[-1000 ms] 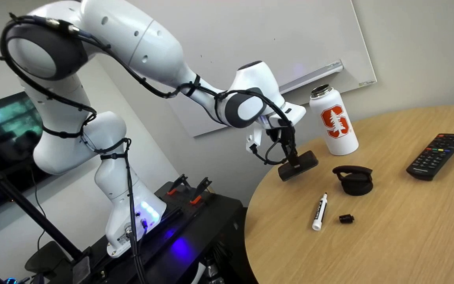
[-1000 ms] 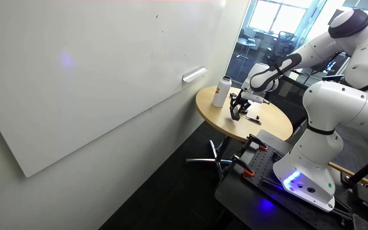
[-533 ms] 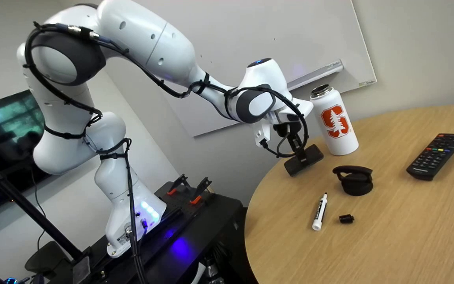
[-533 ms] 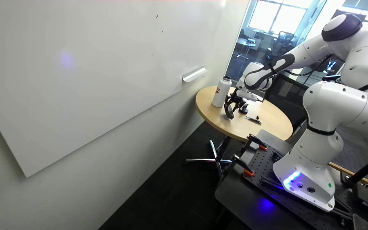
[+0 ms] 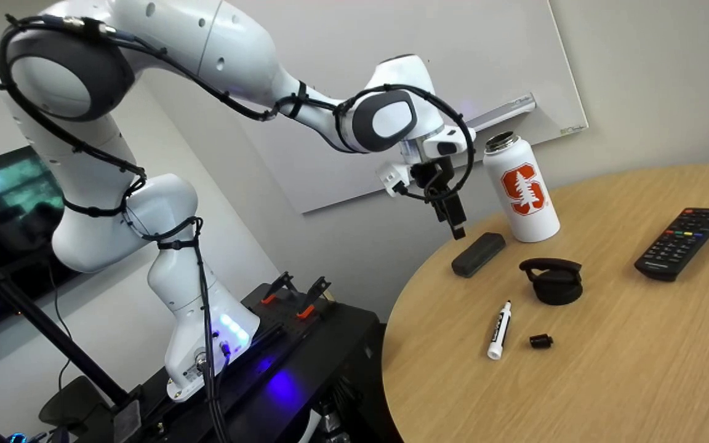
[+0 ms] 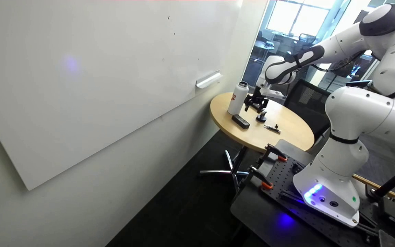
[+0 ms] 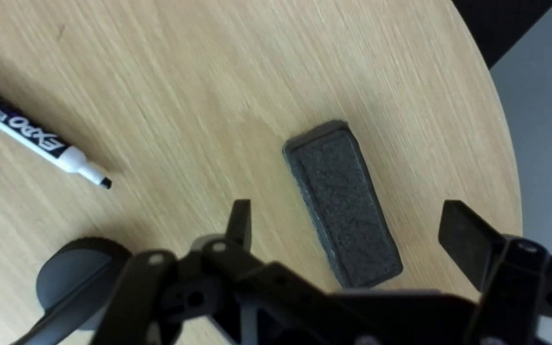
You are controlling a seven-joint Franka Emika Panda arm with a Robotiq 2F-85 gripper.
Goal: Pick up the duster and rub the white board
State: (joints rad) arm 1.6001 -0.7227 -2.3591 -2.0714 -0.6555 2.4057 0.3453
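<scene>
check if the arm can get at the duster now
Probably yes: the open gripper hangs clear of the duster, which shows between its jaws in the wrist view; nothing visible blocks the way, though the white bottle stands nearby.

"How many things lie or stand on the round table [image 5: 656,369]?"

"Six in all: one duster [image 5: 479,255], one white bottle [image 5: 524,215], one marker [image 5: 499,332], one small black cap [image 5: 541,341], one remote [image 5: 682,244] and one handled black lump [image 5: 556,287]."

"And over the table?"

"One gripper [image 7: 347,223], on one robot arm [image 5: 237,55]."

"What do you get on the wall [image 5: 656,80] by the table?"

"One white board [image 6: 108,79], with one ledge [image 6: 208,81]."

"Then around the table, off its top?"

"One black bench [image 6: 252,212] with two black-and-orange clamps [image 6: 260,176], the same two in both exterior views, and one black chair [image 6: 315,118]."
</scene>
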